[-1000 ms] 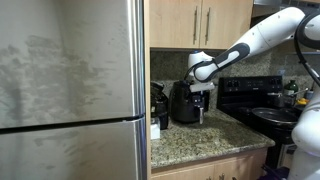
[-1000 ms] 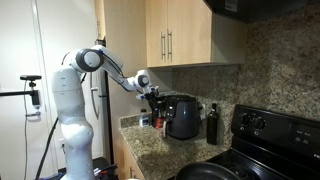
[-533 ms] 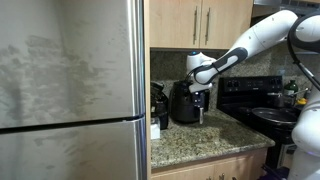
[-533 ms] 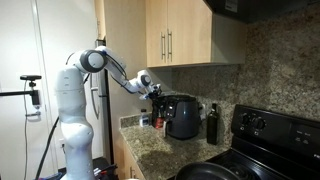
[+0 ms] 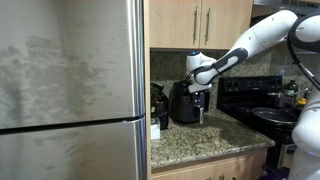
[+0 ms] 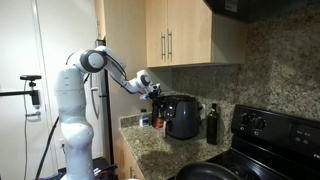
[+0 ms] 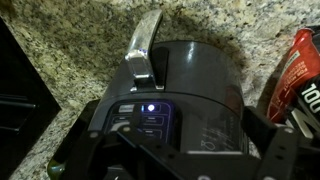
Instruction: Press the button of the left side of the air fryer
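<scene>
The air fryer (image 5: 184, 104) is a glossy black barrel on the granite counter; it also shows in the other exterior view (image 6: 183, 117). In the wrist view I look down on the air fryer (image 7: 195, 75), its handle (image 7: 144, 45) and its control panel, where a blue light (image 7: 150, 109) glows at the upper right. My gripper (image 7: 180, 160) hovers just above the panel side. Its dark fingers (image 7: 278, 145) stand apart at either side, holding nothing. In both exterior views the gripper (image 5: 198, 90) (image 6: 156, 92) is close over the fryer's top.
A steel fridge (image 5: 70, 90) fills the side of one exterior view. A black stove (image 6: 270, 130) stands beside the counter, with a dark bottle (image 6: 211, 124) near the fryer. A red packet (image 7: 300, 70) lies next to the fryer. Wooden cabinets (image 6: 185, 30) hang overhead.
The arm has edged slightly closer over the air fryer since one second ago. Nothing visibly differs over the last half second.
</scene>
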Available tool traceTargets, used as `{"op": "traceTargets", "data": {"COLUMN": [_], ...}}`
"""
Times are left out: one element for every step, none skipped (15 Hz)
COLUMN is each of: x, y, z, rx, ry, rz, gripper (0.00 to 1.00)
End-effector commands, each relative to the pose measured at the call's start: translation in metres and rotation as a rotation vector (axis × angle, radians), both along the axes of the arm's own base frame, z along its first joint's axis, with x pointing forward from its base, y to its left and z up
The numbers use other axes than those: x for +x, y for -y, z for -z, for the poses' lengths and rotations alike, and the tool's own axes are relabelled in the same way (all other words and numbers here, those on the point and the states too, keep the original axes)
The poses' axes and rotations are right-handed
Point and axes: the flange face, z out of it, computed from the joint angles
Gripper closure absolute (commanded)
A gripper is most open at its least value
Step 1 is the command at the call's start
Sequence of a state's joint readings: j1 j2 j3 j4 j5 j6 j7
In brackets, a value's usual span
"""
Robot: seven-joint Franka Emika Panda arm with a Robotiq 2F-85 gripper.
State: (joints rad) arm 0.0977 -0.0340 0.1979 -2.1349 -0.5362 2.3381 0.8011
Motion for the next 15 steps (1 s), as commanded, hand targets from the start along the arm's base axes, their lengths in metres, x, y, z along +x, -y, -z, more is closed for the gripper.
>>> {"op": "traceTargets", "data": {"x": [0.0014,0.0004,-0.0001,-0.0003,0.0012,0.0011,0.0011,0.0010,0.0010,0.0010,0.0010,0.0009,0.0009,0.0009,0.0009], "y": [0.0019,0.0021,0.0023,0.0026,0.0006,0.0005,0.0003,0.0001,-0.0001,-0.0002,-0.0002,-0.0002,-0.0003,-0.0003,-0.0003], "z": [-0.0032,-0.0029,-0.0027,-0.0028,-0.0017,-0.0017,-0.0017,-0.0017,-0.0017,-0.0018,-0.0017,-0.0017,-0.0017,-0.0017,-0.0018], "rx": [-0.010,-0.016,-0.016,-0.011,-0.002,-0.001,0.000,0.000,0.000,0.000,0.000,0.000,0.000,0.000,0.000], "ry": [0.055,0.053,0.056,0.066,0.048,0.051,0.051,0.051,0.051,0.051,0.051,0.051,0.051,0.051,0.051], "rz": [0.026,0.042,0.061,0.084,0.056,0.061,0.061,0.061,0.060,0.060,0.060,0.060,0.060,0.060,0.060], "gripper": [0.00,0.00,0.00,0.00,0.00,0.00,0.00,0.00,0.00,0.00,0.00,0.00,0.00,0.00,0.00]}}
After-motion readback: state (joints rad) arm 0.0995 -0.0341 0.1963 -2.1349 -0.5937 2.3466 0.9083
